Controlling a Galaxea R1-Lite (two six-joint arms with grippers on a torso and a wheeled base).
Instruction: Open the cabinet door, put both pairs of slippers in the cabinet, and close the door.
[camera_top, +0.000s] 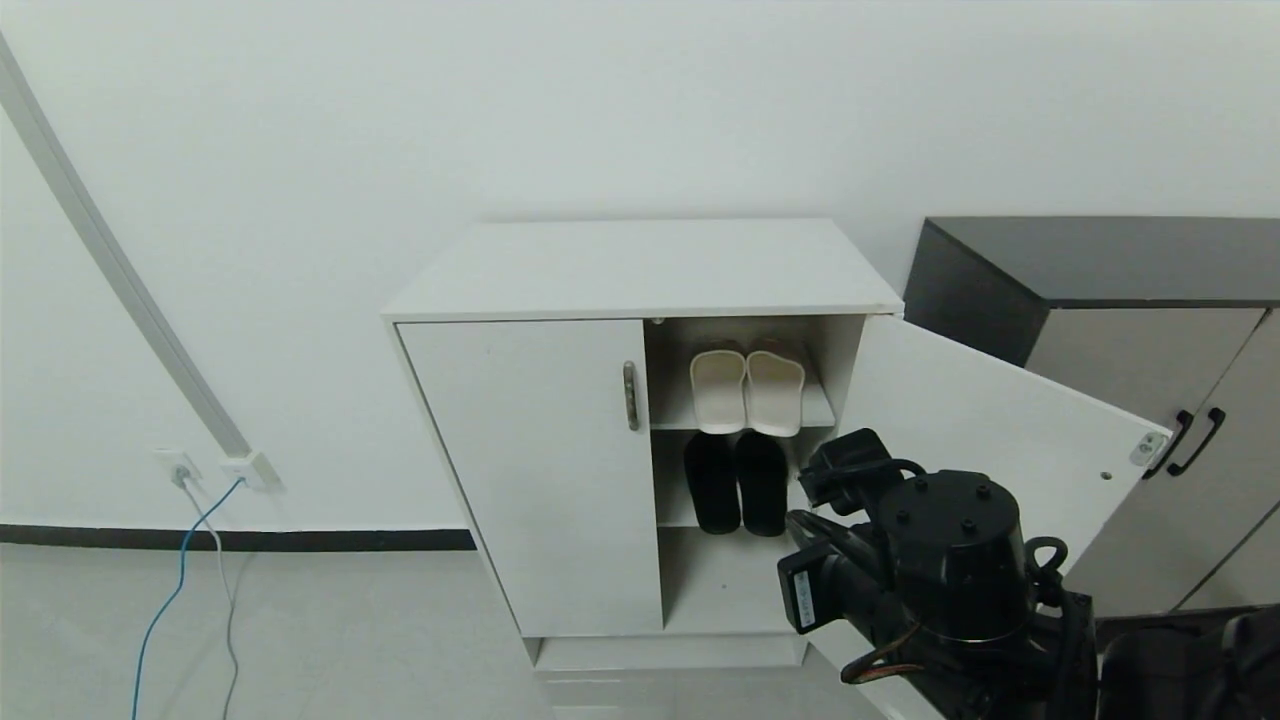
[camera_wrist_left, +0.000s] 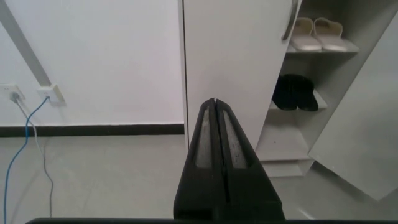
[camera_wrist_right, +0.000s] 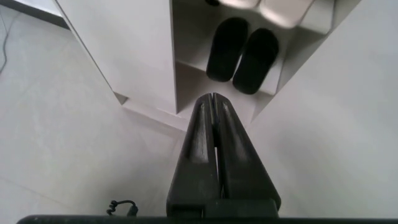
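Left door (camera_top: 530, 470) shut, blocking that half; right door (camera_top: 990, 420) stands wide open; white slippers (camera_top: 747, 390), black slippers (camera_top: 735, 482) fill 2 shelves; bottom shelf (camera_top: 720, 585) seemingly free.

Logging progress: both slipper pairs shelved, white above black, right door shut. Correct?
Not quite: the right door stands open, per the head view. The white slippers do sit a shelf above the black slippers in the cabinet.

White slippers (camera_top: 747, 391) are lying on the upper shelf (camera_top: 819, 410), black slippers (camera_top: 736, 483) just below. The cabinet door (camera_top: 985, 420) is standing open.
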